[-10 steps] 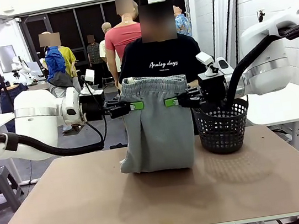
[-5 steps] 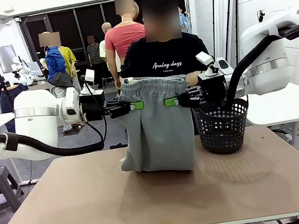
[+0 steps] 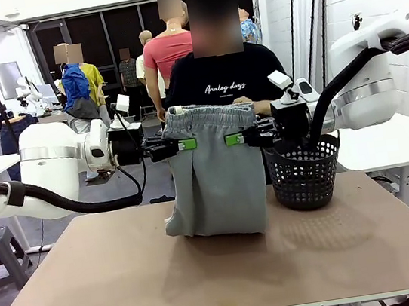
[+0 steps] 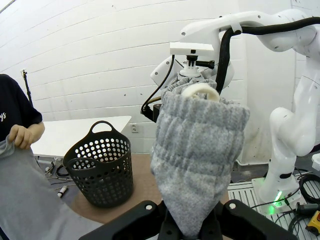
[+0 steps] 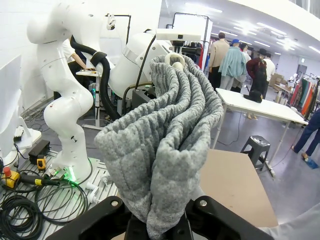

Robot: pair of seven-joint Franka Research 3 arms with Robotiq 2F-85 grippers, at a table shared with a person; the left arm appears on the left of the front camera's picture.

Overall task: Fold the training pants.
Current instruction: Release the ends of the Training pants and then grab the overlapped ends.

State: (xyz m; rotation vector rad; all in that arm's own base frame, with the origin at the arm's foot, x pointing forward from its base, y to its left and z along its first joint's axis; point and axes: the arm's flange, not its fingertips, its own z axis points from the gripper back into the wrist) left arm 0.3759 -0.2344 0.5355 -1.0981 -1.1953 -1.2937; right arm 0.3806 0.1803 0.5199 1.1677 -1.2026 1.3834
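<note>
Brown table (image 3: 131, 277) up front: the grey training pants (image 3: 217, 185) hang over its middle, lower end resting on it. The left gripper (image 3: 186, 144) at nine o'clock and the right gripper (image 3: 233, 139) at three are both clamped tight on the waistband, with the black mesh basket (image 3: 305, 177) just beside at three.

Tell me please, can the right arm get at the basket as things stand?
Probably not yet. The basket stands close by, beside and below the right gripper, with nothing between them. But that gripper is shut on the pants, as is the left gripper. It would have to let go first.
</note>
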